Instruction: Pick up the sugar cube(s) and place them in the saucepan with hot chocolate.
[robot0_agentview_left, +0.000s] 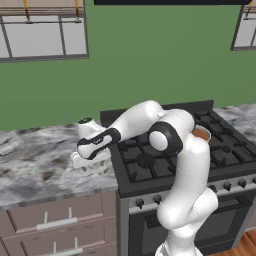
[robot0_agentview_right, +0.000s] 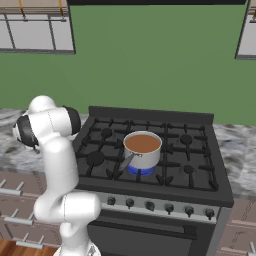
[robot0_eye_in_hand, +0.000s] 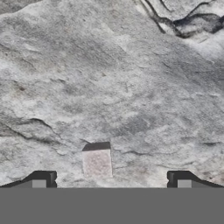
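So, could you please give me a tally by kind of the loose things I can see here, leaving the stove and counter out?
Sugar cube: 1, on the marble counter, between the tips of the open gripper.
Saucepan with hot chocolate: 1, on a lit burner of the stove.
Total: 2

Kitchen run along a green wall

A black gas stove (robot0_agentview_right: 165, 150) with grates, a row of knobs and an oven door below sits between stretches of grey marbled table (robot0_agentview_left: 35, 160); a blue flame (robot0_agentview_right: 141, 171) burns on one burner. Brownish drawers with pale handles (robot0_agentview_left: 55, 220) run under the table, windows with rolled-up blinds are in the wall above, and wooden floor (robot0_agentview_left: 240, 247) shows at the lower corner.
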